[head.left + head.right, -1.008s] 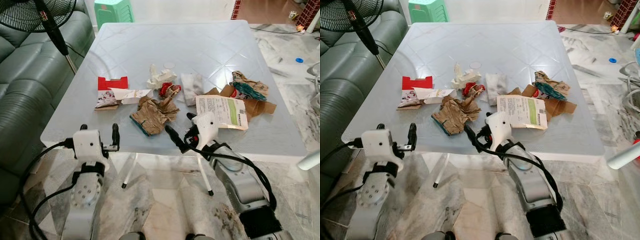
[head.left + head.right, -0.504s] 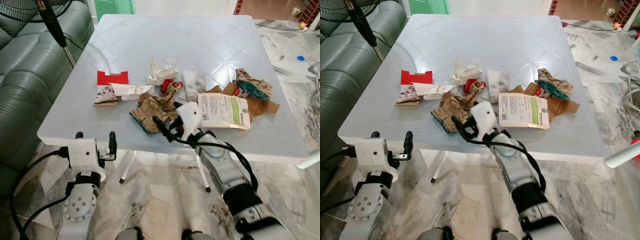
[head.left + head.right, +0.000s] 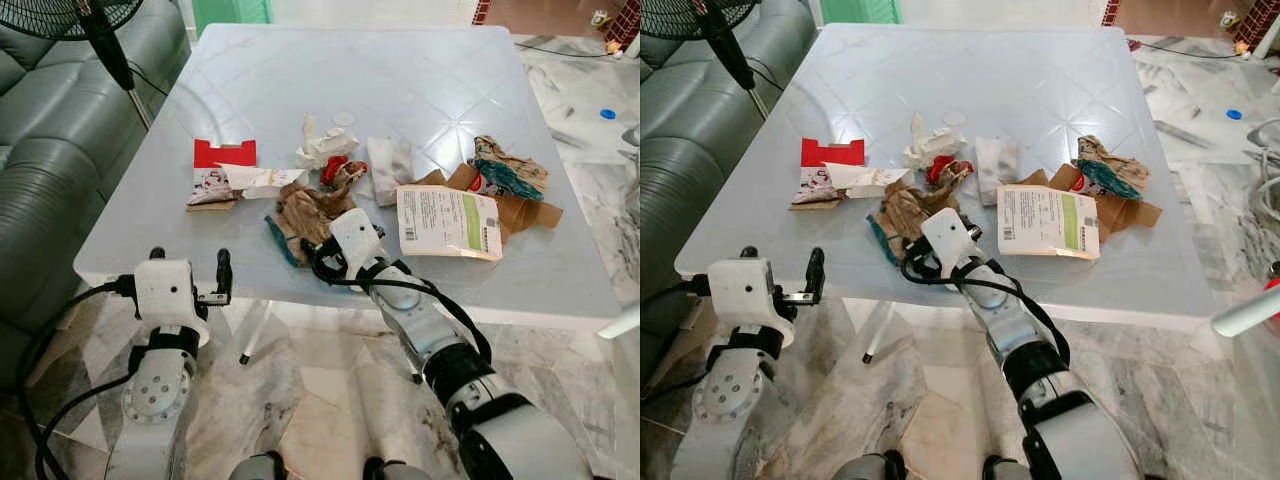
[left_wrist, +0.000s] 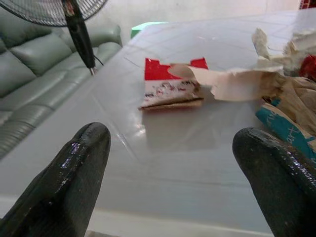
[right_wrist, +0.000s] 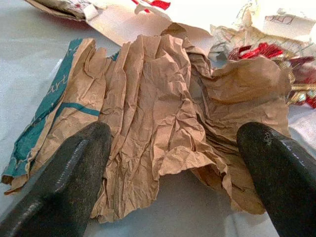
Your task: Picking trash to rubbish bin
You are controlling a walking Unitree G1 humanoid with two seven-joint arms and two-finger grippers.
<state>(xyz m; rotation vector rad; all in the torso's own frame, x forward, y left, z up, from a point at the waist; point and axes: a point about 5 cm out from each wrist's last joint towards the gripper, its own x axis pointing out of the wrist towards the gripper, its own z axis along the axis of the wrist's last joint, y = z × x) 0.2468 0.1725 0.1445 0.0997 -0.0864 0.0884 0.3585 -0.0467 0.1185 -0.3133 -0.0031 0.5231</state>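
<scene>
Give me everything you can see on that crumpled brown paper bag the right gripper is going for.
The brown paper bag is heavily creased kraft paper, flattened and crumpled, with a teal printed band along one edge. It lies on the grey table near the front edge, its far side against the red-and-gold wrapper and a white card scrap. The right gripper is open, with one finger on either side of the bag's near edge, not yet closed on it.

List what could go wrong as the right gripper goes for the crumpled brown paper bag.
1. The right gripper is open around the crumpled brown paper bag, which lies loose and flat; the fingers may pinch only a fold and let it slip.
2. The red wrapper and the red-and-white carton lie close by, so they might get dragged along.
3. The bag sits near the table front edge and could be pushed off.
</scene>
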